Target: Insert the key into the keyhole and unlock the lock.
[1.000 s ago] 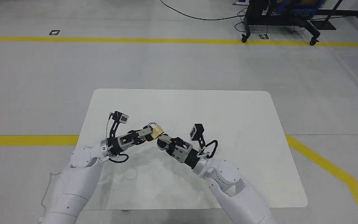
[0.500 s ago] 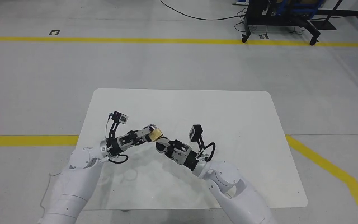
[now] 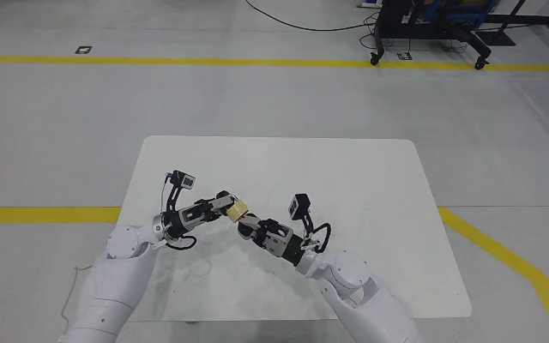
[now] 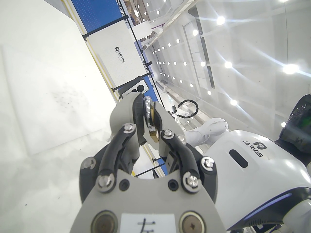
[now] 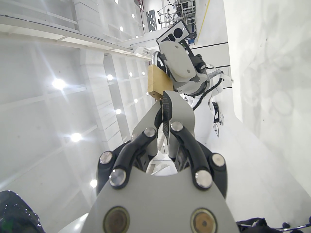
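Both arms meet above the white table (image 3: 360, 171), a bit left of centre in the top view. The left gripper (image 4: 147, 107) is clamped on the brass lock (image 5: 158, 82) at the shackle end, so the lock is held in the air with its bottom end toward the other arm. The right gripper (image 5: 163, 101) has its fingers pressed together. A small brass bit at their tips is prob. the key (image 5: 159, 97), touching the bottom corner of the lock.

Progress, as I judge it: pick-up of both things is done and the aligning is nearly done. The shackle looks seated in the body, so the lock is not yet open. Left to do: push the key fully in, turn it, release the shackle.

As for holders, the only one here is the keyhole. It is hidden, so I cannot tell if the key is inside or just at the mouth.
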You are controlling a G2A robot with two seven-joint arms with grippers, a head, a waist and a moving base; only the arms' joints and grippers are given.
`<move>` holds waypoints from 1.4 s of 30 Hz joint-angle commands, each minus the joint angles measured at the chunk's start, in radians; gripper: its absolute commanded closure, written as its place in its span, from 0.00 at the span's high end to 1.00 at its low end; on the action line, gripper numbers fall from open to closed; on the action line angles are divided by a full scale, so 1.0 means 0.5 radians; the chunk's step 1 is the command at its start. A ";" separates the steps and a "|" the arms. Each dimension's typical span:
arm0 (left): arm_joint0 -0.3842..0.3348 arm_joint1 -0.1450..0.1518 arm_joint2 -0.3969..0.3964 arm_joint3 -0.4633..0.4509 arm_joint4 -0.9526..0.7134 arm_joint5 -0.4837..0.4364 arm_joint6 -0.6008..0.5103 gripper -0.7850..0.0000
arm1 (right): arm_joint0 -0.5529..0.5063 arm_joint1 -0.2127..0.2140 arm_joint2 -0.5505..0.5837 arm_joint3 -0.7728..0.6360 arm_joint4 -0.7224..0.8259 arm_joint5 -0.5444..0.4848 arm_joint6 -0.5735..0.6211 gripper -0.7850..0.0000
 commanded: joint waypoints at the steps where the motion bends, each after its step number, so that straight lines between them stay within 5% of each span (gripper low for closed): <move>1: 0.001 0.000 0.005 -0.003 0.009 -0.005 0.005 0.00 | -0.001 0.001 0.000 -0.001 0.000 -0.002 0.000 0.00; 7: 0.004 0.000 0.013 -0.016 0.049 -0.050 0.037 0.00 | 0.006 0.000 0.019 0.013 0.191 0.067 0.052 0.00; 18: 0.039 0.007 -0.021 -0.046 0.026 -0.168 0.060 0.00 | 0.097 0.000 0.125 0.096 0.868 0.495 0.272 0.00; 28: 0.051 0.013 -0.038 -0.050 0.026 -0.200 0.091 0.00 | 0.126 0.010 0.155 0.115 1.016 0.614 0.317 0.00; 29: 0.052 0.013 -0.038 -0.051 0.027 -0.201 0.092 0.00 | 0.131 0.011 0.156 0.121 1.009 0.614 0.313 0.04; 30: 0.052 0.014 -0.038 -0.051 0.026 -0.200 0.093 0.00 | 0.135 0.012 0.152 0.125 1.001 0.617 0.311 0.34; 31: 0.052 0.015 -0.040 -0.048 0.028 -0.195 0.100 0.00 | 0.139 0.013 0.148 0.128 0.994 0.619 0.308 0.99; 42: 0.040 0.015 -0.029 -0.037 0.035 -0.131 0.149 0.00 | 0.108 0.029 0.150 0.088 0.816 0.441 0.261 1.00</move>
